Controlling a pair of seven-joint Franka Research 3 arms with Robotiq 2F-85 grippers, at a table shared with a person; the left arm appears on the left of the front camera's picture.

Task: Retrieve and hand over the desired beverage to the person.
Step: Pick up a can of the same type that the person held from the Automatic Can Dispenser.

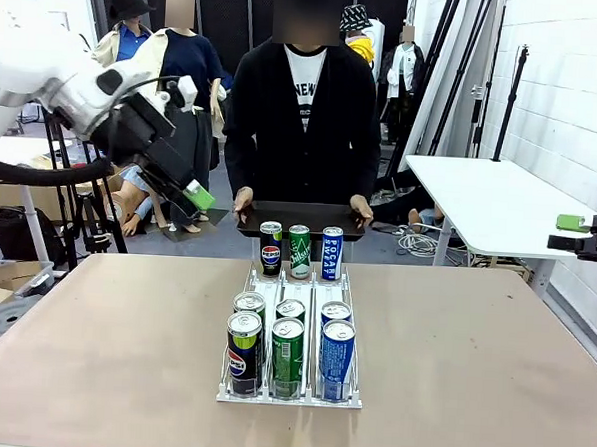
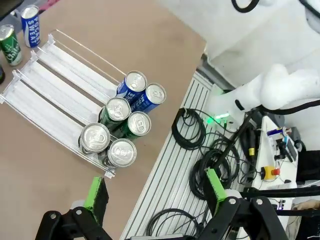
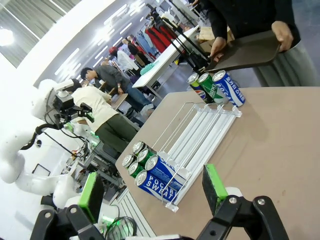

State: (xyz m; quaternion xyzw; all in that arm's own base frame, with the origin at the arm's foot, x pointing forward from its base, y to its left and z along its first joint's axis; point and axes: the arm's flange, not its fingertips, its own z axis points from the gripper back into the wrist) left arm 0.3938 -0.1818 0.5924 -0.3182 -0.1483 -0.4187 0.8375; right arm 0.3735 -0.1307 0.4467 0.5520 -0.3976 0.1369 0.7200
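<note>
Released and empty: left claw (image 2: 155, 190) at 9 o'clock, right claw (image 3: 152, 189) at 3; Pepsi can (image 1: 270, 248) and Pocari Sweat can (image 1: 332, 252) stand at the rack's (image 1: 293, 286) 12 o'clock end, before the person (image 1: 302, 114)

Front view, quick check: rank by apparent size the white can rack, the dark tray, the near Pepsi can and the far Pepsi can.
1. white can rack
2. dark tray
3. near Pepsi can
4. far Pepsi can; smaller likely from distance, not real size.

"POCARI SWEAT" on blue can (image 3: 159, 183)
</note>
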